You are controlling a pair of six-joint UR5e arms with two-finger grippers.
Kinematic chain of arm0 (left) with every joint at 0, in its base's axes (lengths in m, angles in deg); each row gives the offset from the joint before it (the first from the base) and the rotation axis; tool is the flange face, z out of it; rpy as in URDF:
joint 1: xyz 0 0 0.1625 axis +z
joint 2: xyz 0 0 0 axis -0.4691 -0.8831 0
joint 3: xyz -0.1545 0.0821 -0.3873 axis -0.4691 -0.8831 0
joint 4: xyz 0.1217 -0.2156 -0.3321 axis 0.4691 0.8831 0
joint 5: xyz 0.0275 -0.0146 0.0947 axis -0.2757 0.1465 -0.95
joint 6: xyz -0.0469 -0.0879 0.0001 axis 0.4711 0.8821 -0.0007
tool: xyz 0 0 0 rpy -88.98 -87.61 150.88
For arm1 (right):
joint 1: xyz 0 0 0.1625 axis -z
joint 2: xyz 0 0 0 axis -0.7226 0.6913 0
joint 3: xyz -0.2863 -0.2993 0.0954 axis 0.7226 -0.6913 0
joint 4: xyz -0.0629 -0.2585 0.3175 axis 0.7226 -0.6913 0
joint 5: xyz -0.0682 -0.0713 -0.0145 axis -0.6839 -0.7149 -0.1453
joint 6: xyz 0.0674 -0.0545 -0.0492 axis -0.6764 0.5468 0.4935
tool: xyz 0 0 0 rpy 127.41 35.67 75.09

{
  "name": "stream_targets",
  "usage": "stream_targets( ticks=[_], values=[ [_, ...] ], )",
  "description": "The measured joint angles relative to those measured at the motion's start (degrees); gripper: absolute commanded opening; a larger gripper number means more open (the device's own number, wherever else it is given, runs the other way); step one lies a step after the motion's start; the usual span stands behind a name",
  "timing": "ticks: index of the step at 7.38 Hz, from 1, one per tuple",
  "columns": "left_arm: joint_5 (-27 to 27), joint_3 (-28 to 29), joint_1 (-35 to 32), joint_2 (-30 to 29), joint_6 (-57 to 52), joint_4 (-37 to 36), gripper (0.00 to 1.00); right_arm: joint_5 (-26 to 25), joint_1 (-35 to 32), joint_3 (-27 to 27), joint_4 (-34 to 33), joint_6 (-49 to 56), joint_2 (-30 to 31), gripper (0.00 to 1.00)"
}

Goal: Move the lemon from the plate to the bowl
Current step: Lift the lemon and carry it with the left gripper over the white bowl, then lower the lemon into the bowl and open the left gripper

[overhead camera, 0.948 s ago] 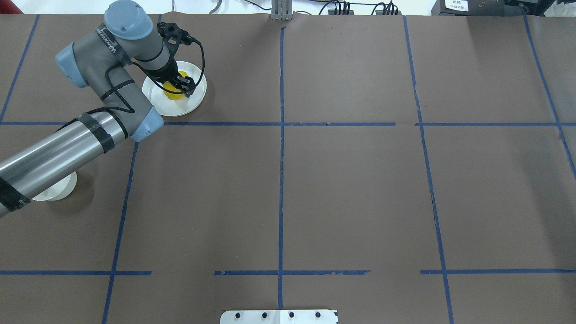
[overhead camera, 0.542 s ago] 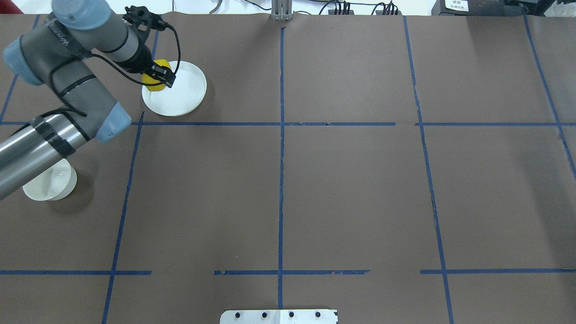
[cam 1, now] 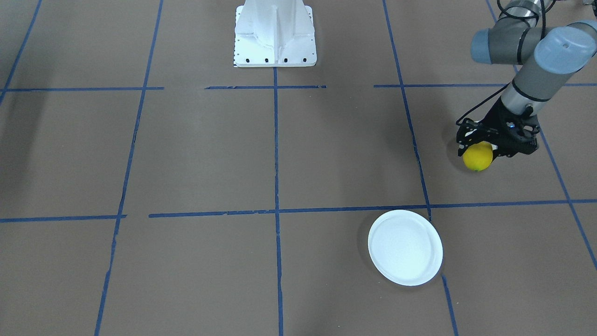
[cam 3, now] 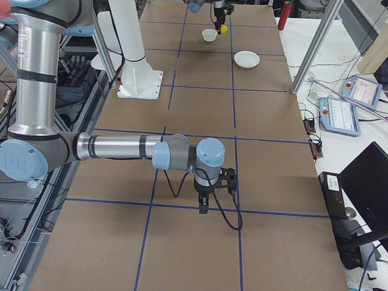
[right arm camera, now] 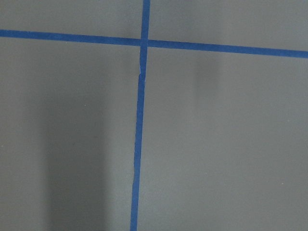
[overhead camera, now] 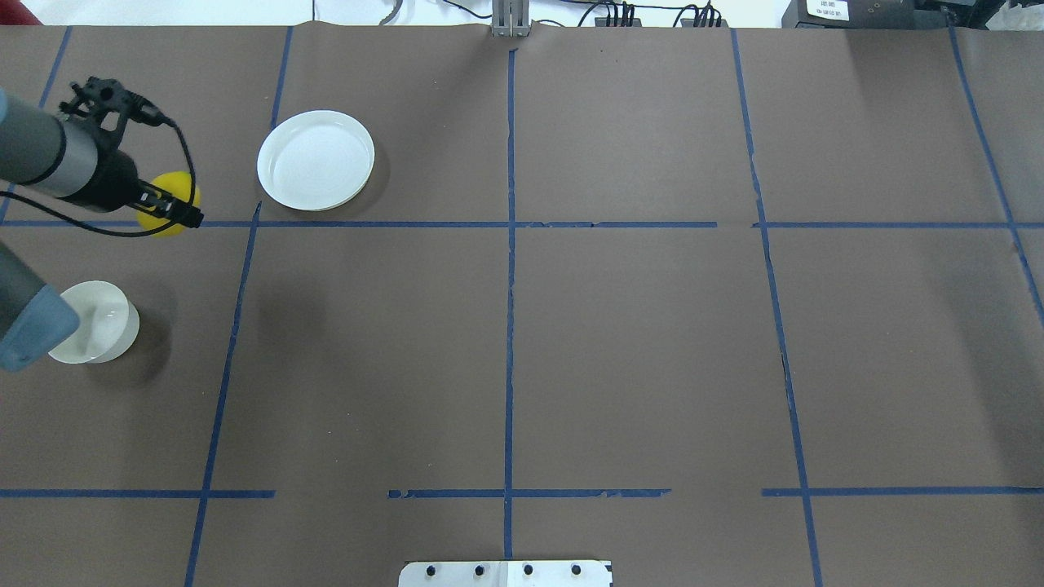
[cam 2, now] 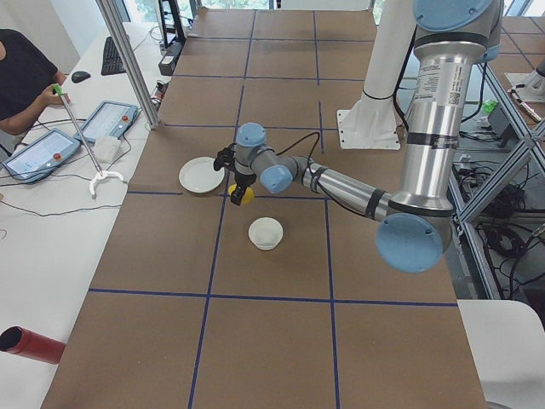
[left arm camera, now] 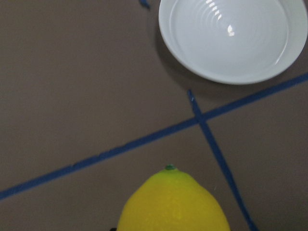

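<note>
My left gripper (overhead camera: 173, 210) is shut on the yellow lemon (overhead camera: 163, 214) and holds it in the air above the brown table, left of the flat white plate (overhead camera: 316, 160) and beyond the small white bowl (overhead camera: 96, 322). The plate has nothing on it. My left arm's blue cap covers the bowl's left edge. The left wrist view shows the lemon (left arm camera: 174, 204) with its green tip, and the plate (left arm camera: 234, 38) ahead. The front view shows the gripper (cam 1: 494, 145), lemon (cam 1: 477, 157) and plate (cam 1: 405, 247). My right gripper (cam 3: 204, 209) hangs over the table far away; it is open.
Blue tape lines (overhead camera: 510, 244) divide the brown table cover. The robot's white base (cam 1: 275, 35) stands at the table's near edge. A person and control tablets (cam 2: 106, 122) are at a side desk. The right wrist view shows only tape (right arm camera: 139, 134).
My left gripper has lifted the lemon off the plate and carried it left and toward the robot, off the plate's rim and closer to the bowl.
</note>
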State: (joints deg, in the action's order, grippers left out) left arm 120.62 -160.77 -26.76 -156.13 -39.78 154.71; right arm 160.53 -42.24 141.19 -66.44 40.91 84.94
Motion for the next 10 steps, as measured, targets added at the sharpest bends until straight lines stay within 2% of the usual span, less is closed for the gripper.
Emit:
stream_targets(
  ticks=[2,6,9,10],
  values=[
    [2.2,0.5,0.2,4.5,1.2,0.2,0.14,0.0,0.0,0.0,0.0,0.0,0.0,1.00],
    [6.4,4.9,0.7,5.1,2.7,0.4,0.14,0.0,0.0,0.0,0.0,0.0,0.0,1.00],
    [7.4,5.6,0.9,4.9,2.6,0.5,0.25,0.0,0.0,0.0,0.0,0.0,0.0,1.00],
    [7.5,5.6,0.9,4.6,2.5,0.6,0.25,0.0,0.0,0.0,0.0,0.0,0.0,1.00]
  ],
)
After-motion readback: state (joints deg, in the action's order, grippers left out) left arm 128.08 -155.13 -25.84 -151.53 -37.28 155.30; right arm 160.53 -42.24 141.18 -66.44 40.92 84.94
